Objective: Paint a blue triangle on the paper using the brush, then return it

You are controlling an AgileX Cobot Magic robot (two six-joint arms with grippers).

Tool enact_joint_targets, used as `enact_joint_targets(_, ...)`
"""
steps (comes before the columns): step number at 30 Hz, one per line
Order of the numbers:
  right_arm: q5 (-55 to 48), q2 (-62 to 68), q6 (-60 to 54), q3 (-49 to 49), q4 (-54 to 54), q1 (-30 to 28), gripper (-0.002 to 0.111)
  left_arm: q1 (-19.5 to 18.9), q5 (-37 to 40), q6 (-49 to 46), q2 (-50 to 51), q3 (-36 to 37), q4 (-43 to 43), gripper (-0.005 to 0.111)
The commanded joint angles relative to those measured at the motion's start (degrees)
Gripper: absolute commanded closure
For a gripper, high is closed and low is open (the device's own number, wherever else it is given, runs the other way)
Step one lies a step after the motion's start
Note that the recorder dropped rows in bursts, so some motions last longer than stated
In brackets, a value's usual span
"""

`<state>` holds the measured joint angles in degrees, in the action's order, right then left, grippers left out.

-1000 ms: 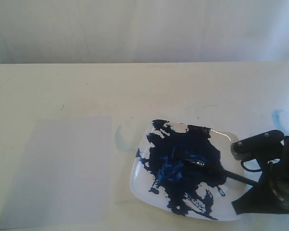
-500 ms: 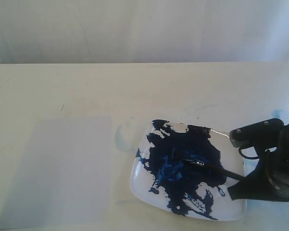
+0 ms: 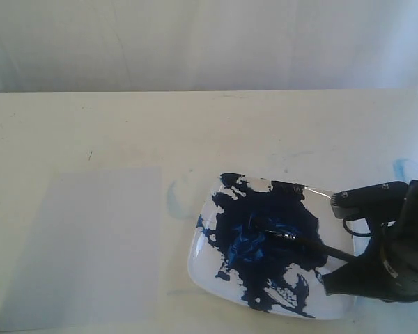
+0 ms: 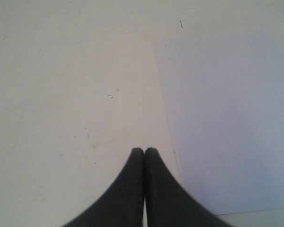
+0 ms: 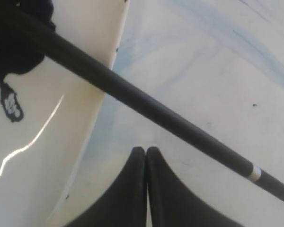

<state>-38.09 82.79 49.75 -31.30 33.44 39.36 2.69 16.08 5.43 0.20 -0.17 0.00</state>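
Right tool [image 3: 332, 284] [image 5: 146, 152]: fingers pressed flat together, nothing between them. It sits at the plate's right rim. The brush handle crosses just beyond the tips, not in the grip.

Left tool [image 4: 144, 151]: also clenched on nothing, over bare table [image 4: 61, 94] just beside one long edge of the paper [image 4: 227, 118]. It is out of the exterior view.

Counts: 2 tools, 1 brush, 1 plate, 1 paper.

Brush [image 3: 313, 245] [image 5: 146, 106]: lying on the plate [image 3: 195, 268] [image 5: 61, 142], bristle end in the dark-blue paint mass [image 3: 265, 236]. The black handle runs out over the right rim above the table. One narrow pale band [image 5: 254, 174] rings the handle.

Paper [image 3: 83, 243]: flat on the table, left of the plate and apart from it, surface plain pale grey.

Faint light-blue smears [image 3: 175, 198] mark the table in the gap between paper and plate. More sit at the far right [image 3: 404, 168] [image 5: 217, 38].

Room: wide bare table [image 3: 195, 125] behind both, up to the wall. Plate and paper both sit close to the near edge of the frame.
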Motion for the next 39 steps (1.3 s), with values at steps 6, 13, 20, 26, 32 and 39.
enact_joint_targets(6,3.05,5.29,7.42,-0.04,8.31,-3.93,0.108,0.39,0.01,0.2,-0.2,0.17,0.0,0.107)
enact_joint_targets(13,9.72,6.62,9.01,-0.53,12.38,-8.59,0.108,0.39,0.01,0.2,-0.2,0.17,0.0,0.107)
enact_joint_targets(20,8.87,6.53,9.53,-4.57,11.33,-11.45,0.108,0.39,0.01,0.2,-0.2,0.17,0.0,0.107)
enact_joint_targets(26,12.63,-5.91,20.46,-0.47,2.81,-11.45,0.108,0.39,0.01,0.2,-0.2,0.17,0.0,0.107)
enact_joint_targets(32,26.55,-13.64,42.7,5.1,-0.3,-11.45,0.108,0.39,0.01,0.2,-0.2,0.17,0.0,0.107)
enact_joint_targets(39,18.72,-14.31,59.08,9.11,3.07,-11.45,0.108,0.39,0.01,0.2,-0.2,0.17,0.0,0.107)
